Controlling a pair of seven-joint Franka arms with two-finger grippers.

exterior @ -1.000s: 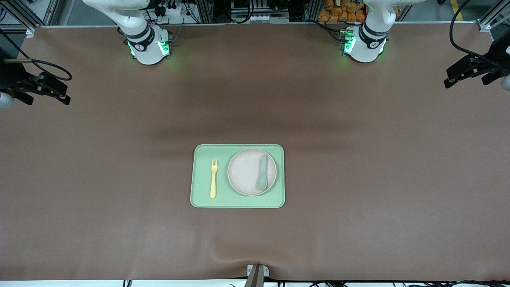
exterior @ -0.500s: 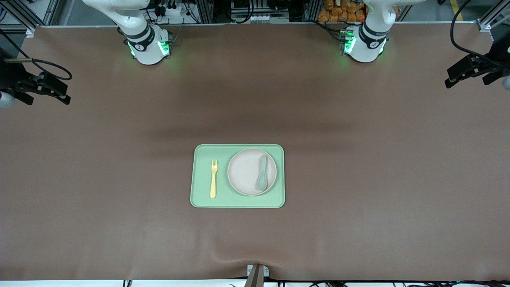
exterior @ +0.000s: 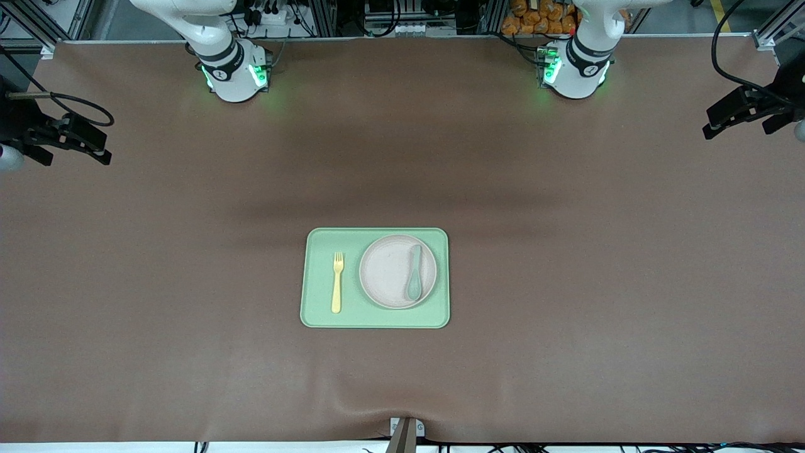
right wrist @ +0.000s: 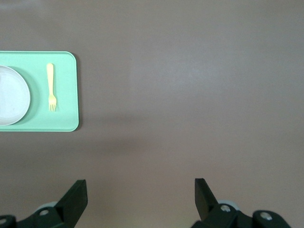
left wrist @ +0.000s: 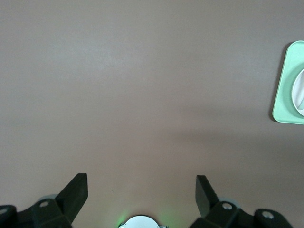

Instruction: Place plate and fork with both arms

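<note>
Both grippers spread: left gripper, right gripper | spoon on plate

The left gripper is hanging high over the bare table toward the left arm's end, its black fingers spread wide apart and holding nothing. The right gripper is hanging high over the table toward the right arm's end, fingers likewise spread wide and gripping nothing. Both arms are waiting, their bases glowing green.
</note>
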